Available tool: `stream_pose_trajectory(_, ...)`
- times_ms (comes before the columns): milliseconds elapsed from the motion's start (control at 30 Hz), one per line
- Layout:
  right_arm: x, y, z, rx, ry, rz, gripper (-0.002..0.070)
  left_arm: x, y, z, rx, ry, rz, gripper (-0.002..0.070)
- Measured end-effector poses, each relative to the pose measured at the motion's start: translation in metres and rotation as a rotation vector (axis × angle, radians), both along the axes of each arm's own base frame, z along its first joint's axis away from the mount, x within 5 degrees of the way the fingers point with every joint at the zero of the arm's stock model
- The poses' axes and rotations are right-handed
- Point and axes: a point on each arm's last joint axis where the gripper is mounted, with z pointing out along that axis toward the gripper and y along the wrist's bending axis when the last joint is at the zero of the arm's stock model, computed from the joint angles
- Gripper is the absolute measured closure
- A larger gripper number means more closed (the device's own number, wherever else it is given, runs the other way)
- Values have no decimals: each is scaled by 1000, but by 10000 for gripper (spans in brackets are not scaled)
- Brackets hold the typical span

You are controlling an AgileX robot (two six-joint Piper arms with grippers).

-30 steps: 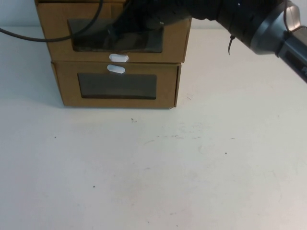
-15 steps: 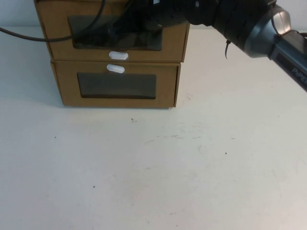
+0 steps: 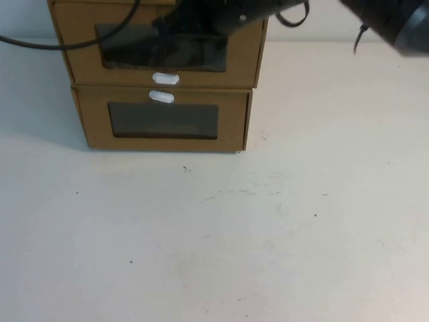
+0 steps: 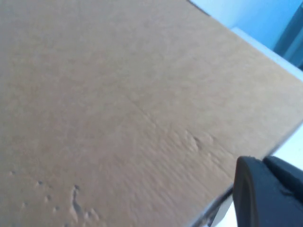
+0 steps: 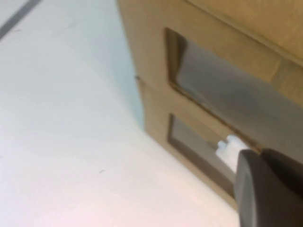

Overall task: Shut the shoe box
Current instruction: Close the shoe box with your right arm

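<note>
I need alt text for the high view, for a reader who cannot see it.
Two brown cardboard boxes are stacked at the table's back edge, left of centre; the shoe box sits on top of the lower box, both fronts flush. The right hand is a dark shape before the shoe box's window; the left hand is out of view.

Raised view looking down at table (image 3: 268, 235) and stacked boxes; left wrist view pressing close on bare cardboard (image 4: 118, 94); right wrist view facing the shoe box (image 5: 156, 28) front, shared with raised view.
</note>
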Motion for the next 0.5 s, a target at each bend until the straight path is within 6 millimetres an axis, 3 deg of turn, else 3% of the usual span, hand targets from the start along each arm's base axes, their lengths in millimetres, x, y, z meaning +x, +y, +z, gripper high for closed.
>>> stream_pose_trajectory(267,-41,-30,44,-28,29,-5,687,-43,17,32,152,-65,76,680)
stream_pose_trajectory(500,-73,-65,46,-130,108,-121,687,-92,38,35,134,-133,223,680)
